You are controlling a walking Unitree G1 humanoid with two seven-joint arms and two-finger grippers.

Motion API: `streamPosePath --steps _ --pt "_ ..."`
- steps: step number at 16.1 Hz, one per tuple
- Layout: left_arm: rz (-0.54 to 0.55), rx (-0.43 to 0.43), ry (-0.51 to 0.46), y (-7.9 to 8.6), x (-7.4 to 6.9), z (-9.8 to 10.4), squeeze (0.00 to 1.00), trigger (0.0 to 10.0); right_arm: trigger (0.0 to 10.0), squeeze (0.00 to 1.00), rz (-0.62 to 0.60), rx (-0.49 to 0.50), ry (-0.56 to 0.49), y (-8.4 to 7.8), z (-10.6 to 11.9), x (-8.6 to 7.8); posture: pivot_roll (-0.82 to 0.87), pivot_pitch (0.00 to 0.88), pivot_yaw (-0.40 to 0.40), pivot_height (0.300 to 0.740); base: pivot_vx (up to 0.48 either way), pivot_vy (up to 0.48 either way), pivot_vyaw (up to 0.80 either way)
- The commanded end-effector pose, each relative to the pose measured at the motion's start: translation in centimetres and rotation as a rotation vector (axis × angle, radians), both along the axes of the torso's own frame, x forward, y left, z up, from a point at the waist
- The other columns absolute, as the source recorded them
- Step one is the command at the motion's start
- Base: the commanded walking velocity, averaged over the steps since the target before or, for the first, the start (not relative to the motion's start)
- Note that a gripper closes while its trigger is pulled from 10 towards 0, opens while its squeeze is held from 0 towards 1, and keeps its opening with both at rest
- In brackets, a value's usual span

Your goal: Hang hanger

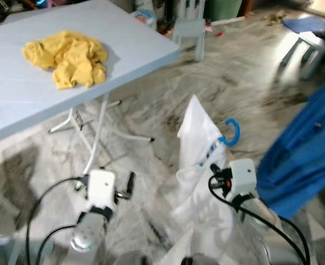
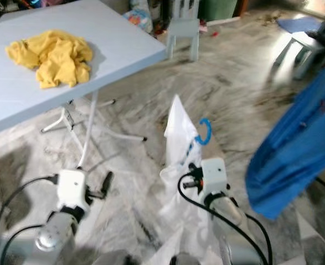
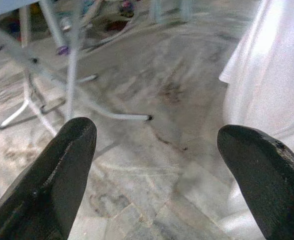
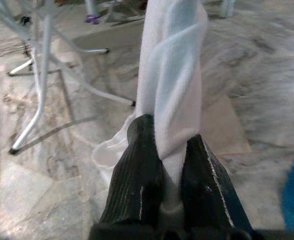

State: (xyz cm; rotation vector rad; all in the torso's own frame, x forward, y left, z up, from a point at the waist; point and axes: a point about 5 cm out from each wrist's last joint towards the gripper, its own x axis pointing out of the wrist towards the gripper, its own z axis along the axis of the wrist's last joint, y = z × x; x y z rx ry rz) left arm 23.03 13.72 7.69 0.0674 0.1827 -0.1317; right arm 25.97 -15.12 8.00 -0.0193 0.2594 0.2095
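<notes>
The blue hanger, its hook showing above a white garment, is being held up over the marble floor, right of the folding table. The garment is being clamped between the closed fingers of the right gripper. The left gripper is being held low with its fingers spread wide, gripping nothing. A yellow cloth is lying on the table; a blue fabric is hanging to the right.

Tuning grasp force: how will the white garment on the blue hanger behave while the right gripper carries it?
The white cloth garment looks floppy: it drapes in folds below the blue plastic hanger hook. Probably light, since the right gripper holds it up by a pinch alone. It may swing or slip, as the fingers clamp the hanger's end through the cloth.
</notes>
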Motion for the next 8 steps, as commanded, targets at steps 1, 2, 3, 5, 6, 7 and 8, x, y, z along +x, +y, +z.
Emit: streamPosePath --steps 1,2,3,5,6,7,8 --pt "0.010 0.025 -0.003 0.58 0.01 0.09 0.00 10.0 10.0 0.00 0.013 0.009 -0.046 0.46 0.98 0.15 0.04 0.175 -0.005 0.740 0.000 0.000 0.00" --pt "0.008 0.031 -0.001 0.54 0.01 0.06 0.00 10.0 10.0 0.00 0.014 0.009 -0.047 0.46 0.99 0.16 0.04 0.175 -0.005 0.740 0.000 0.000 0.00" --pt "0.008 0.038 -0.004 0.55 0.01 0.08 0.00 10.0 10.0 0.00 0.015 0.009 -0.048 0.48 1.01 0.17 0.04 0.175 -0.005 0.740 0.000 0.000 0.00" --pt "0.028 0.050 -0.013 0.68 0.02 0.14 0.00 10.0 10.0 0.00 0.012 0.019 -0.056 0.51 1.06 0.21 0.04 0.173 -0.004 0.740 0.000 0.000 0.00" --pt "0.028 0.046 -0.019 0.70 0.07 0.27 0.00 10.0 10.0 0.00 0.008 0.029 -0.064 0.51 1.15 0.22 0.04 0.172 -0.003 0.740 0.000 0.000 0.00" --pt "0.031 0.044 -0.022 0.75 0.12 0.33 0.00 10.0 10.0 0.00 0.008 0.027 -0.062 0.52 1.14 0.23 0.04 0.171 -0.002 0.740 0.000 0.000 0.00" --pt "0.030 0.043 -0.026 0.77 0.21 0.42 0.00 10.0 10.0 0.00 0.006 0.026 -0.062 0.51 1.11 0.24 0.04 0.170 0.000 0.740 -0.255 0.000 0.00"
